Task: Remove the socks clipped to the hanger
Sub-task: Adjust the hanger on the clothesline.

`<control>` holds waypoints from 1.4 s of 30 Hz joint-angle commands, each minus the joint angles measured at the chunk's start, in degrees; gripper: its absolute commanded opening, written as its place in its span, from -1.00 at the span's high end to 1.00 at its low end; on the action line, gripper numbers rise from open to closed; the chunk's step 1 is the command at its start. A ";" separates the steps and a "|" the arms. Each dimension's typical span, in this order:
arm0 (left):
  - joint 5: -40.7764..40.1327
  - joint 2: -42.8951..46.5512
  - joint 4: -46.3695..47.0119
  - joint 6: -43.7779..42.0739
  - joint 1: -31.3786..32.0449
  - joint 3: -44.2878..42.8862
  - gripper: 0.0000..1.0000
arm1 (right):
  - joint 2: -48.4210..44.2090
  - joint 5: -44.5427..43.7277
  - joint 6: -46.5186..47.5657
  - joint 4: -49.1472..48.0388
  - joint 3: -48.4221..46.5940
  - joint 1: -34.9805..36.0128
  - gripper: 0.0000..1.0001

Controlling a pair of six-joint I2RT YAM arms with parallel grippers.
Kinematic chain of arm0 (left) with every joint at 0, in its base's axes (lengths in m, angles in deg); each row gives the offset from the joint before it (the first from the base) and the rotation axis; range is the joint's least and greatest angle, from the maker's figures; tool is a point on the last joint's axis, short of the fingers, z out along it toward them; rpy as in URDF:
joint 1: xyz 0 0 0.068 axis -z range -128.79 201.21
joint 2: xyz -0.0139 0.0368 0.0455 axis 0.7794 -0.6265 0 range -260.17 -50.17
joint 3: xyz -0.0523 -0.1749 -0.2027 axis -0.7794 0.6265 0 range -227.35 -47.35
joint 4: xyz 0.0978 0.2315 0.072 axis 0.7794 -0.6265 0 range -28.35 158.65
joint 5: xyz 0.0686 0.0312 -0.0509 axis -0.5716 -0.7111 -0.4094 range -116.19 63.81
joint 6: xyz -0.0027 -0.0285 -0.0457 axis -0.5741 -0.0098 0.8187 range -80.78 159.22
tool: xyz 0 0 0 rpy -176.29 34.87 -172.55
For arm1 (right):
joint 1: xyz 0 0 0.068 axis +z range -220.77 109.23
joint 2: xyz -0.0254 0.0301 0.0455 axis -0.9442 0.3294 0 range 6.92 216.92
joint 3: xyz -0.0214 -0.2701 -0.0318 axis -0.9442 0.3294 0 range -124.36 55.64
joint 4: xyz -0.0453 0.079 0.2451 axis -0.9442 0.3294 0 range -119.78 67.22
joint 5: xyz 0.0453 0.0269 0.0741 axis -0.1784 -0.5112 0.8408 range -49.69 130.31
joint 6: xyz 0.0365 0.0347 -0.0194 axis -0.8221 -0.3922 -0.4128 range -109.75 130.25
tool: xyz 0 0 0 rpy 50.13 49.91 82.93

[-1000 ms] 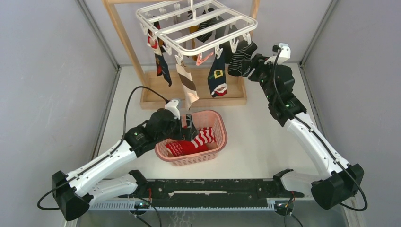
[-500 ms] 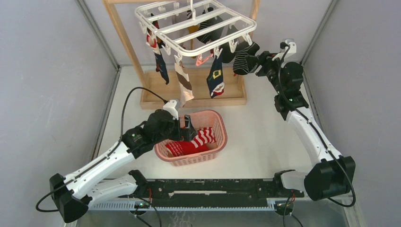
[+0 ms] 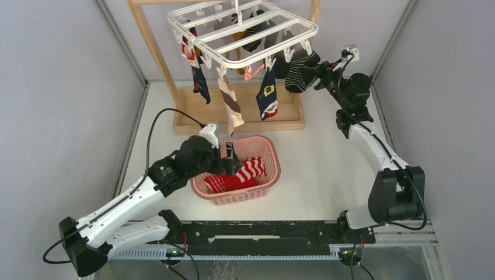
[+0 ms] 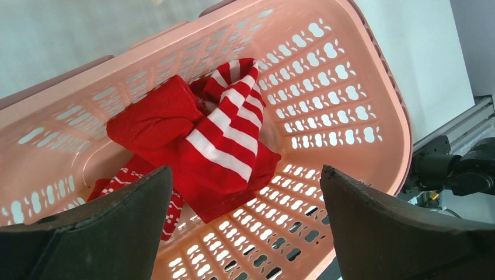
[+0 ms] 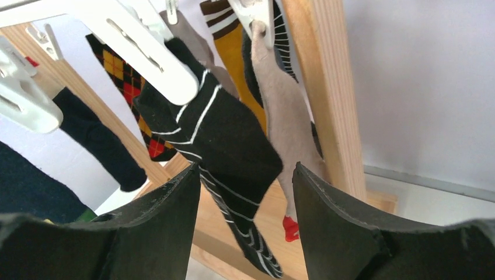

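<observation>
Right claw (image 5: 245, 175) first — its two dark fingers stand spread, and in the gap between them hangs a black sock with thin white stripes (image 5: 227, 134). We see no pinch on it: the cloth hangs loose, its cuff held by a white clip (image 5: 154, 55) of the hanger (image 3: 219, 60). From above, this claw sits at the hanger's right-hand end, just below its rim, with the sock right at its tips.

Just behind that sock, on the same end of the hanger, a pale grey-beige sock (image 5: 280, 105) dangles from its own clip, and beyond it a mustard sock (image 5: 233, 52) with brown bands. Further in under the hanger hangs an argyle sock (image 5: 125, 76). Along the hanger's near edge we also see a navy sock with a yellow mark (image 3: 268, 93) and a cream sock with brown bands (image 3: 232, 105), both clipped. The wooden stand (image 5: 321, 87) rises behind the hanger's right end.

Well below the hanger and on the near side of it, the left claw (image 4: 245, 175) hovers over the pink basket (image 4: 350, 87) on the desk (image 3: 315, 169) — fingers spread wide, holding nothing. In the basket, beneath that claw, lies a red-and-white striped sock (image 4: 227, 140) on other red cloth.
</observation>
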 commanded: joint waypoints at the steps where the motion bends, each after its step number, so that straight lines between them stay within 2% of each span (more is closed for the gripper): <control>1: -0.62 0.82 0.91 -0.92 0.13 -1.21 -1.00 | 2.31 5.83 -3.74 -9.51 -0.57 -0.15 -0.33; 4: -0.54 0.92 0.82 -0.83 0.11 -1.30 -1.00 | 3.50 6.09 -4.85 -10.49 -0.58 -0.18 -0.22; 9: -0.54 0.93 0.56 -0.78 0.14 -1.20 -1.00 | 4.24 6.96 -5.71 -11.03 -0.57 -0.02 0.28; 12: -0.27 0.92 0.62 -0.70 0.18 -1.25 -1.00 | 4.04 7.21 -5.97 -10.37 -0.57 0.15 0.70; 15: -0.20 0.97 0.62 -0.50 0.15 -1.38 -1.00 | 3.45 7.25 -5.61 -8.81 -0.51 0.70 0.88; 28: -0.14 1.76 0.69 0.05 0.11 -1.87 -1.00 | -2.65 -2.46 3.71 3.91 -0.52 11.29 0.92; 42: 0.16 2.46 0.84 0.23 0.10 -1.82 -1.00 | -9.45 -12.44 11.13 13.04 -0.55 22.99 0.93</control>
